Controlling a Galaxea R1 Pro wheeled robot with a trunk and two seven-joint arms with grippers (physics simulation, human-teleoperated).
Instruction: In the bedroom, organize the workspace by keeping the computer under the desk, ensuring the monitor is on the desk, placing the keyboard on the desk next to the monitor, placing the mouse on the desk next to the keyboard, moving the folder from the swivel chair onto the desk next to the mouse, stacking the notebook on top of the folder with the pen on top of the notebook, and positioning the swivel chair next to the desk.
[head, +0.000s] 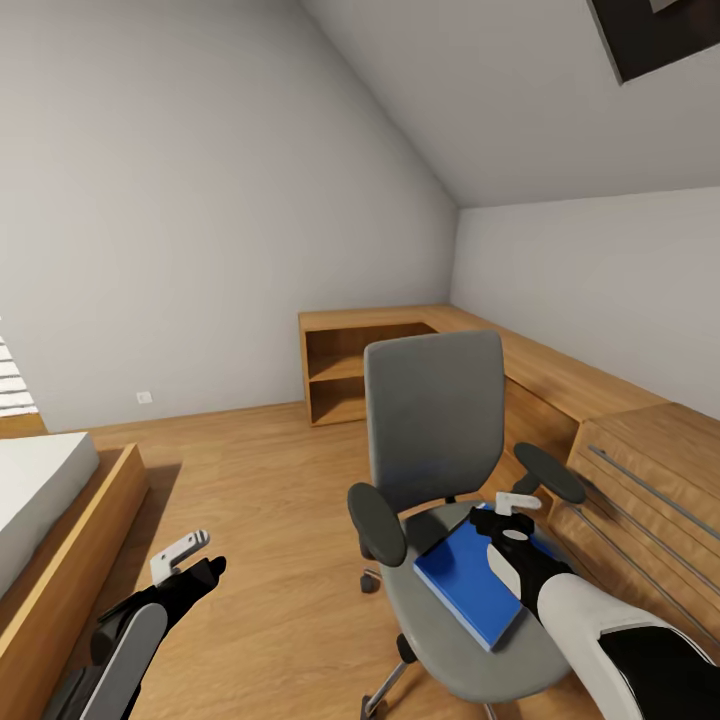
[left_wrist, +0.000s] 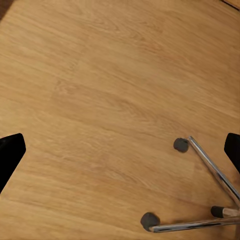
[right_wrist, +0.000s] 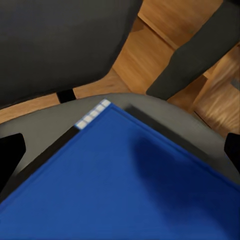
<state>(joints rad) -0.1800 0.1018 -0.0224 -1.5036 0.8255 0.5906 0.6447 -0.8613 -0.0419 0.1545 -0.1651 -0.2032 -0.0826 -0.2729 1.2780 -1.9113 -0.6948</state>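
Observation:
The swivel chair stands in the middle of the bedroom floor, its grey seat toward me and black armrests on both sides. A bright blue folder lies flat on the seat. My right gripper hovers open just above the folder's far end. In the right wrist view the folder spreads between the wide-apart fingertips of the right gripper, with the chair back behind it. My left gripper hangs open over bare floor left of the chair. In the left wrist view the left gripper looks down on the chair's chrome base.
Low light-wood cabinets run along the far wall and round the right corner. A wood drawer unit stands close to the chair's right armrest. A bed on a wooden frame sits at the left. Wood floor lies between bed and chair.

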